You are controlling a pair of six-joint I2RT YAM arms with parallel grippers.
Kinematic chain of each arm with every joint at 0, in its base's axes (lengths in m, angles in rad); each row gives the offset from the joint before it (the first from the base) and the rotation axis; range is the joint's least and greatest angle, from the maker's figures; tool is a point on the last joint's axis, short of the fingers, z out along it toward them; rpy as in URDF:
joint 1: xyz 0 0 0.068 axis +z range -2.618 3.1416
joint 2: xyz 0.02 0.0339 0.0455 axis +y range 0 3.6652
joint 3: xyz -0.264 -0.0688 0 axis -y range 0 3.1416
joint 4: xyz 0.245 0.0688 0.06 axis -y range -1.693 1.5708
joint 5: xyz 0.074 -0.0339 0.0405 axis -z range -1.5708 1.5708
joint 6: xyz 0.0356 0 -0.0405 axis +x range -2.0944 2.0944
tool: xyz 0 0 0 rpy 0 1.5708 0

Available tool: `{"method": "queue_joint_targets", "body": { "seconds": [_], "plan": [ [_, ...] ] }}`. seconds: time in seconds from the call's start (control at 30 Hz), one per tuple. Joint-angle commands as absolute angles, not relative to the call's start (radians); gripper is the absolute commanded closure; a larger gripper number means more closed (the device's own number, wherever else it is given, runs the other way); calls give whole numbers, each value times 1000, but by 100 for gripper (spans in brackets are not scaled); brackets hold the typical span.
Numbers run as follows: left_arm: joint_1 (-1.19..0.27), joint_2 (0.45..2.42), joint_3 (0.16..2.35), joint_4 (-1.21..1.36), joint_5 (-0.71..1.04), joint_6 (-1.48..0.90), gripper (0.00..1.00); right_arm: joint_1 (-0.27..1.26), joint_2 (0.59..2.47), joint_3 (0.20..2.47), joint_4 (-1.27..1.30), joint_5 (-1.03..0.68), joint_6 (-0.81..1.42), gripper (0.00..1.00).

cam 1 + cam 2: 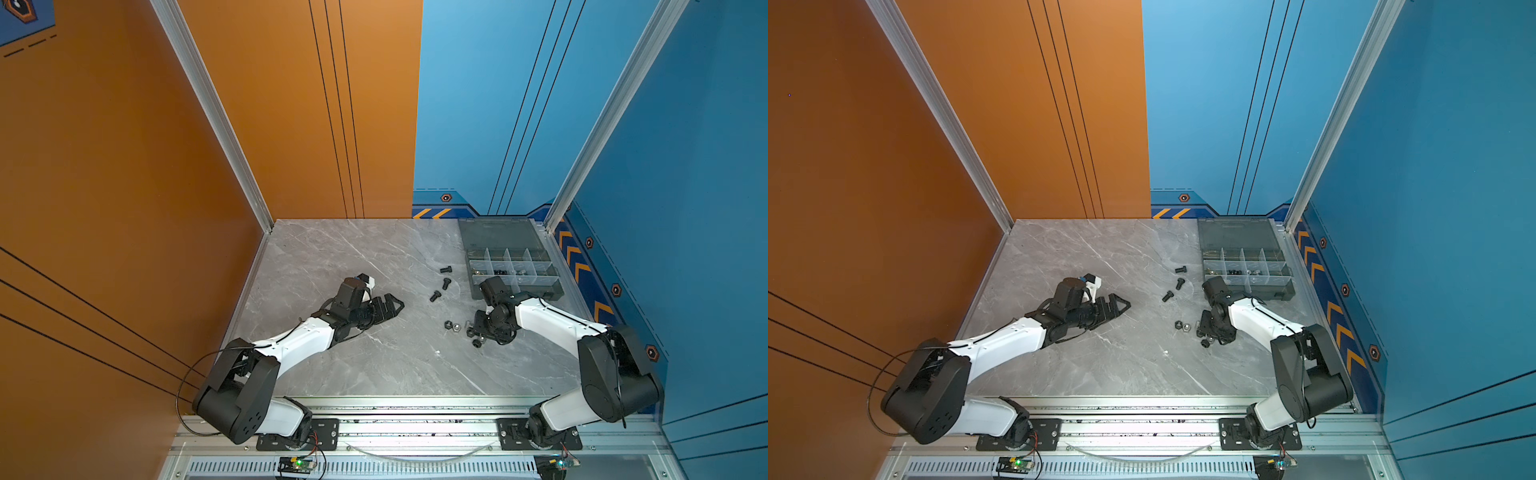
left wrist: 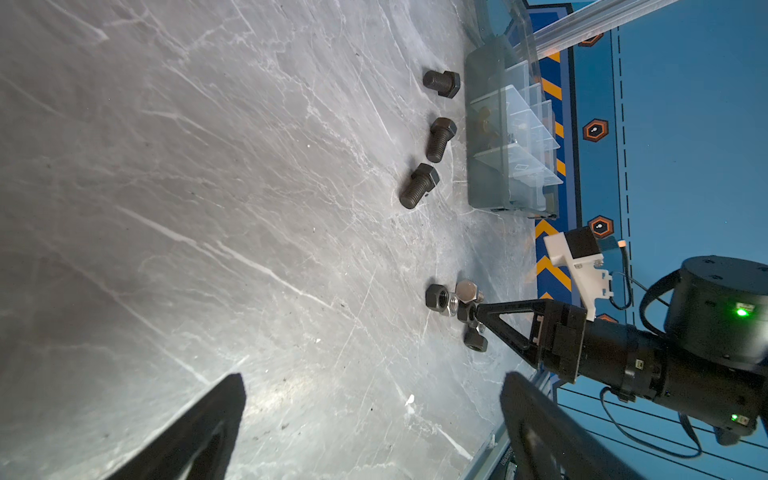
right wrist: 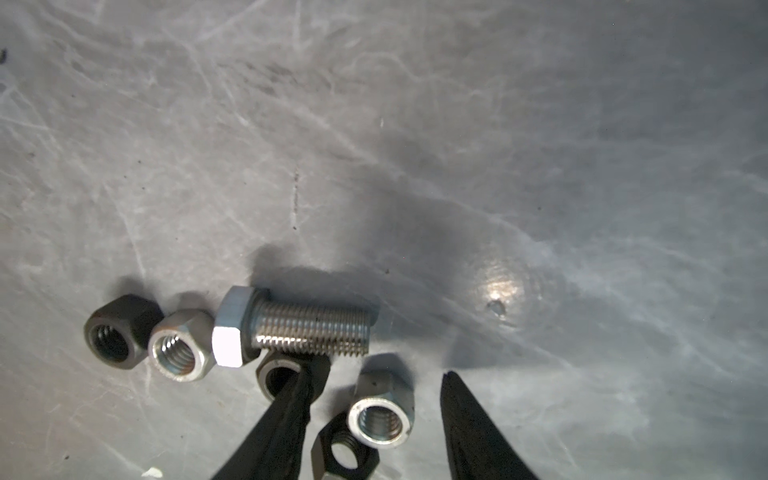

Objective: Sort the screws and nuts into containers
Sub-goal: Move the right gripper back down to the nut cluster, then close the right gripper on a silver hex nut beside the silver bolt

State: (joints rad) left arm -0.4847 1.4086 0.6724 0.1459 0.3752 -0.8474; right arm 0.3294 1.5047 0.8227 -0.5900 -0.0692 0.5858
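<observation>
Steel and black-oxide bits lie bunched right at the tips of the R gripper (image 3: 378, 370), which points down at the table (image 3: 540, 166) w/ jaws parted and nothing clamped. One finger (image 3: 286, 415) overlaps the rim of a black nut (image 3: 266, 374), touching or just above, can't tell; the other stands over bare surface, and a silver nut (image 3: 382, 419) sits loose btwn them. That spread prob. is set to straddle the silver nut, so this looks like a pick not yet closed. A silver bolt (image 3: 307, 328) lies flat just past the fingertips, threads bright and ridged, hex head butting a 2nd silver nut (image 3: 178, 351); a dull outer black nut (image 3: 114, 332) sits beyond that, and a low black nut (image 3: 345, 453) is tucked against the straddled one. All are small, faceted, hard, apt to skid on the polished grey marble-look top, so a tight cluster means crowded picks. L gripper (image 2: 374, 376) idles spread wide, empty, w/ three black bolts (image 2: 440, 139) on their sides well ahead of it. The organizer box (image 1: 550, 286), smoky translucent plastic w/ clear dividers, lid (image 1: 498, 232) laid back, sits near, back past the R wrist; some containers (image 1: 494, 257) hold a few parts.
</observation>
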Motion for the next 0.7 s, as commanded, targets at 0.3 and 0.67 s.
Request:
{"method": "queue_joint_targets", "body": {
  "seconds": [0.3,0.67],
  "plan": [
    [-492,1414,673,153,387,-854,2,282,1434,760,-589,-127,595,47],
    [-494,1421,677,157,388,-854,2,269,1408,730,-551,-200,580,47]
  ]
}}
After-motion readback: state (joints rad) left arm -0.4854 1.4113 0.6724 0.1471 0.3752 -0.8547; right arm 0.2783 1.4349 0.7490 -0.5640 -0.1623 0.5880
